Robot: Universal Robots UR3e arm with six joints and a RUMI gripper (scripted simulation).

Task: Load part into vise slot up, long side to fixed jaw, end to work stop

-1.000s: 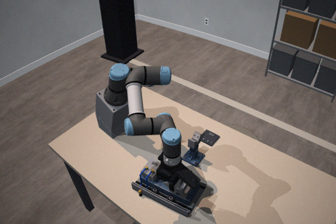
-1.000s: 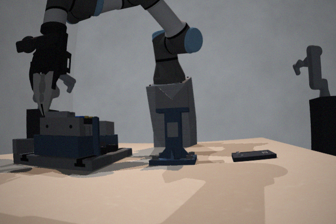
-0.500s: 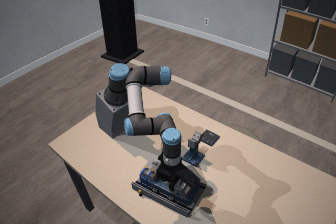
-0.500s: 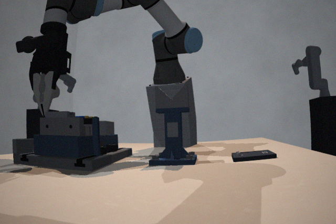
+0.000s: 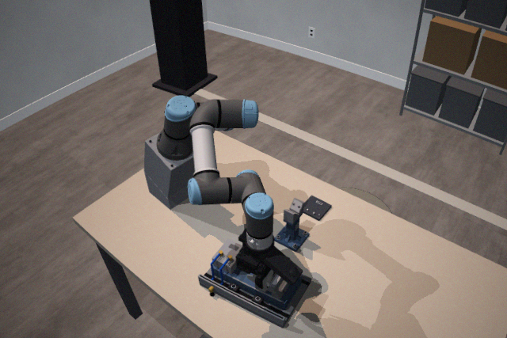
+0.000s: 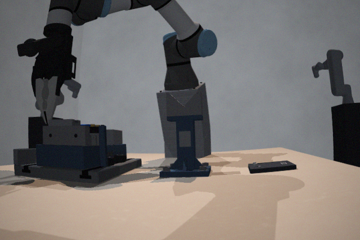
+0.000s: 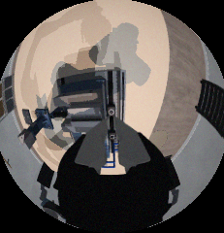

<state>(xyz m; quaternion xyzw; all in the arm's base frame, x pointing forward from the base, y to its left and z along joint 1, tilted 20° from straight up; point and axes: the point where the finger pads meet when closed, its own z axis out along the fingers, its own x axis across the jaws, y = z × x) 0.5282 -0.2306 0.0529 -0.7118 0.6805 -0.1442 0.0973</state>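
Note:
The black gripper [image 6: 45, 123] [image 7: 112, 119] is shut, with nothing between its fingers. It points down, its tips at the vise [image 5: 245, 281] [image 6: 61, 155] [image 7: 82, 86]. The part [image 6: 63, 122] appears as a grey block rising a little above the fixed jaw [image 6: 63, 136] in the exterior view. The fingertips are by its left end there; whether they touch it cannot be told. The slot, the low bars and the contact with the jaw and work stop are hidden or too dark to tell. The V-block [image 5: 291, 214] [image 6: 172, 108] holds nothing. The infeed plate [image 5: 321, 202] [image 6: 271, 168] bears no part.
The blue V-block stand [image 5: 291, 237] [image 6: 185, 155] is beside the vise, with the infeed plate beyond it. Yellow fittings and blue air hoses [image 5: 221, 272] rise at the vise's cylinder end. A grey rail [image 5: 245, 302] runs along the vise's outer side, near the table edge.

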